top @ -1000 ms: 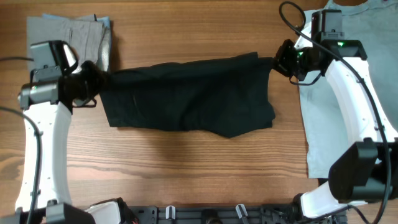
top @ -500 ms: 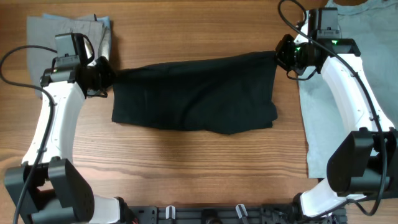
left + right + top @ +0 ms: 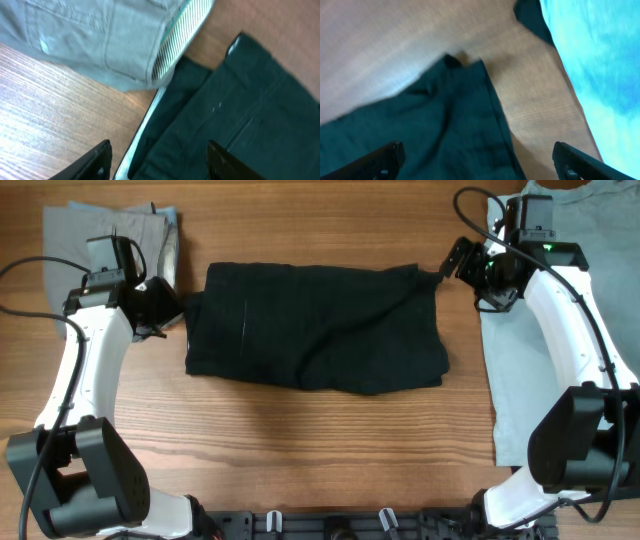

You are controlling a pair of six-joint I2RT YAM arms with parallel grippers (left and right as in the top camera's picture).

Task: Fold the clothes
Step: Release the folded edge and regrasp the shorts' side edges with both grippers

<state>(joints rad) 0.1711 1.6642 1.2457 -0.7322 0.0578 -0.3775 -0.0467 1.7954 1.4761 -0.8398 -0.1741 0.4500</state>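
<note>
A black garment (image 3: 315, 328) lies folded over on the wooden table, its top edge roughly straight. At its upper left corner hovers my left gripper (image 3: 172, 308), open; in the left wrist view the black cloth (image 3: 235, 115) lies below the left gripper (image 3: 160, 165), and nothing is pinched. My right gripper (image 3: 455, 262) is at the garment's upper right corner, open wide. From the right wrist, the black cloth (image 3: 445, 120) spreads under the right gripper (image 3: 480, 165), whose fingers stand well apart from it.
A stack of folded grey clothes (image 3: 110, 235) sits at the back left, close to the left gripper; its striped lining edge (image 3: 175, 45) shows from the left wrist. A pale blue-grey shirt (image 3: 520, 400) lies spread along the right side under the right arm.
Both grippers have opened and let go of the black garment's corners. The cloth, stretched between them before, now lies slack and flat on the table, its far edge carried further back.
</note>
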